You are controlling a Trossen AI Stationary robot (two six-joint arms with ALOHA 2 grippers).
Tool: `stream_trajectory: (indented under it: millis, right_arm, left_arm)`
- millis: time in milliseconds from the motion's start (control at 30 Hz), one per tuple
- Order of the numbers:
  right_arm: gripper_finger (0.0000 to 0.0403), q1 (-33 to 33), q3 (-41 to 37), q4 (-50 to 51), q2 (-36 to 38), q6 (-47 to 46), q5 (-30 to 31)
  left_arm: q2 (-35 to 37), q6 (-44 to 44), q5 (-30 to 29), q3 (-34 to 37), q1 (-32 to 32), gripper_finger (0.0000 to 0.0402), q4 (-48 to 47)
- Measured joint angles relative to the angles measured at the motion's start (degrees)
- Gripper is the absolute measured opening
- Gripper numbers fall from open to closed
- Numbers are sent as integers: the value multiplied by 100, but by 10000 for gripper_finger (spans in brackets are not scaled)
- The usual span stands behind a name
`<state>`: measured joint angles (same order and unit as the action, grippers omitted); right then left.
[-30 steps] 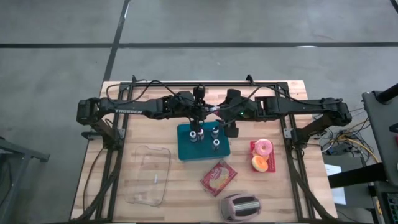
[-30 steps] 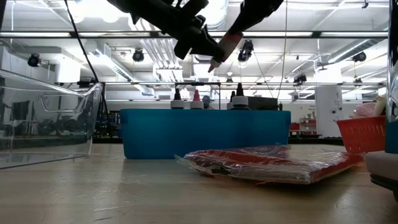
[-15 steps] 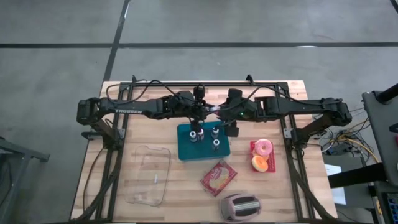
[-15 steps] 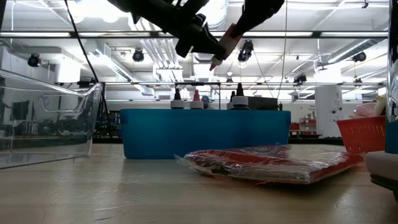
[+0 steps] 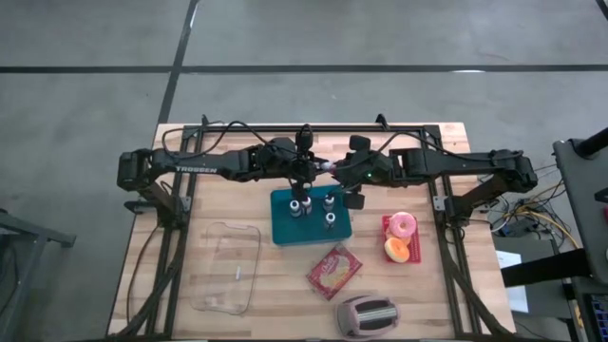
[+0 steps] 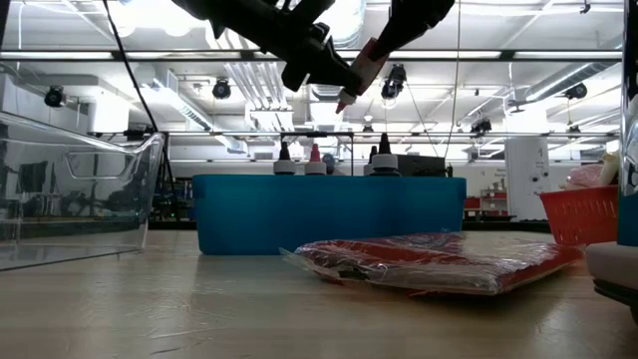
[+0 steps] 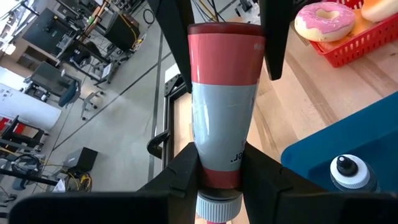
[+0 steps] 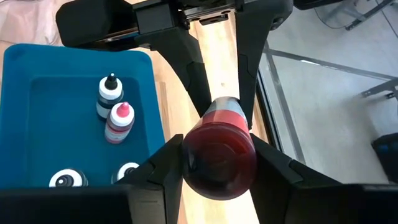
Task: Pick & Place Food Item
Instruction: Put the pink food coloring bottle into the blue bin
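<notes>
A red-and-grey squeeze bottle (image 7: 222,106) hangs in the air between my two grippers, above the far edge of the blue tray (image 5: 285,233). In the low view the bottle (image 6: 359,72) slants, nozzle down. My left gripper (image 5: 310,172) is shut on its cap end. My right gripper (image 5: 346,175) is shut on its red bottom end. A pink doughnut (image 5: 404,224) and an orange one (image 5: 396,249) lie in a red basket (image 5: 387,228). A red wrapped snack (image 5: 333,270) lies flat on the table. My left gripper pinches the bottle's lower body just above the cap (image 7: 219,175) between its two fingers (image 7: 184,175), lying across the bottle. The bottle is lifted clear of the tray and slanted. My right gripper pinches the bottle's red bottom end (image 8: 219,163) between its two fingers (image 8: 163,173), coming from the table's right side. In the left wrist view its fingers (image 7: 277,37) flank that end.
The blue tray holds several small bottles (image 5: 329,202) standing upright. A clear plastic container (image 5: 228,268) stands at the near left. A toaster (image 5: 368,315) stands at the near edge. The arms' frame (image 5: 304,126) runs along the far edge.
The bottle, held by both grippers, has hardly moved. The left gripper has stayed shut on it; the right gripper has just closed on it.
</notes>
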<state>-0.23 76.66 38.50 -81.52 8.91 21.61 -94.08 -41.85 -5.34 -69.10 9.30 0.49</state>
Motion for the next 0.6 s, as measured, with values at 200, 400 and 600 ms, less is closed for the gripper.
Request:
stream_trajectory:
  millis: [200, 400, 600]
  right_arm:
    - [130, 14, -2, -13, 0, -22, 46]
    - [130, 64, -7, -101, 0, -42, 68]
    - [129, 81, -7, -160, 0, -70, 22]
  left_arm:
    - [17, -20, 92, 0, 2, 102, -7]
    - [127, -18, 124, 0, 0, 127, -173]
    - [350, 27, 200, -4, -12, 140, -635]
